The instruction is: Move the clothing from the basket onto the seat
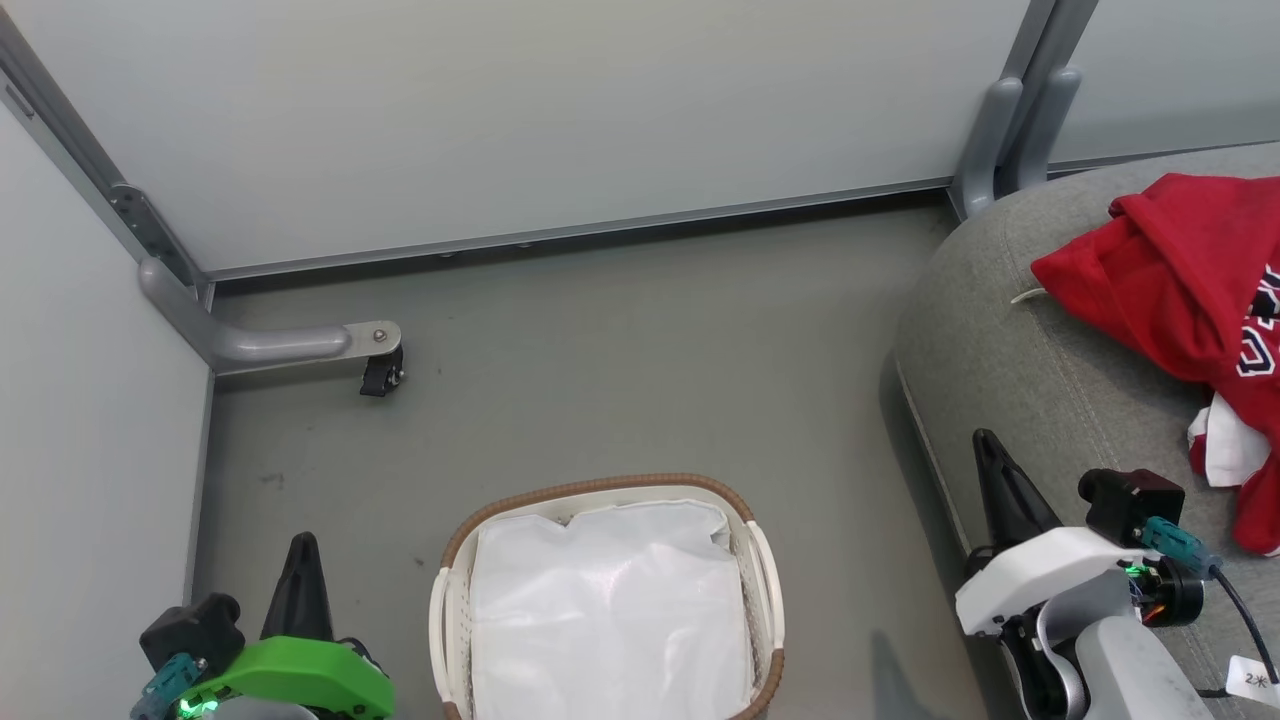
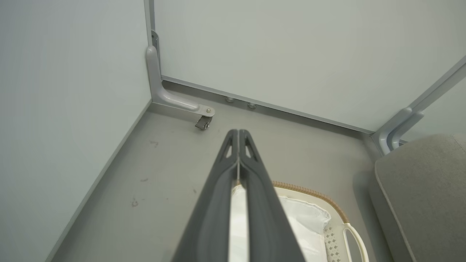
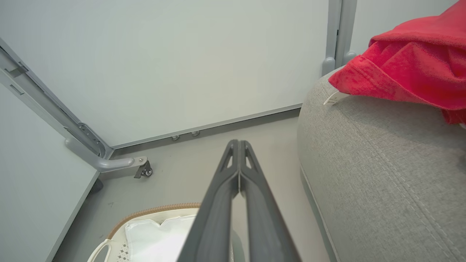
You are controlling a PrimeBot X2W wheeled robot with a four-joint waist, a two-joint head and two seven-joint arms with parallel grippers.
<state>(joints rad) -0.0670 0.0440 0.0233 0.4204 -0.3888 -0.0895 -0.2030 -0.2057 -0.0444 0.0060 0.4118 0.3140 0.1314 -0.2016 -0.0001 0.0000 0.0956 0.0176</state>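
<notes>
Clothing (image 1: 1180, 270): red heap with a white patch and block lettering, lying on the seat (image 1: 1030, 350), ahead of the right gripper (image 1: 985, 440) and off to its right. Not touching the fingers.

Basket (image 1: 600, 487): on the floor (image 1: 650, 350) between the two grippers, to the right of the left gripper (image 1: 303, 545) and to the left of the right one. Its white liner (image 1: 610, 600) shows no red. The near end of the basket is cut off in the head view, so I cannot rule out a piece lying there.

Judgement: the transfer looks done, or close to it.

Risks from here:
- The heap's near edge and a small white tag (image 1: 1025, 295) sit close to the seat's rounded shoulder, just ahead of the right gripper. A sweep of that arm to its right could catch the cloth, and a sweep back to the left could drag it toward the floor.
- The right fingertips hang over the seat's side edge. Dropping straight down could scrape them on the upholstery.
- Declaring the job finished without checking the hidden near end of the basket could leave a garment behind.

Right gripper: clenched, the two dark fingers pressed together at the tips, nothing between them, touching nothing.

Left gripper: likewise closed tip to tip and empty. In the left wrist view only a narrow slit opens lower down, with the liner visible through it. It hangs over bare floor beside the basket, a castor (image 1: 380, 375) well ahead of it.
</notes>
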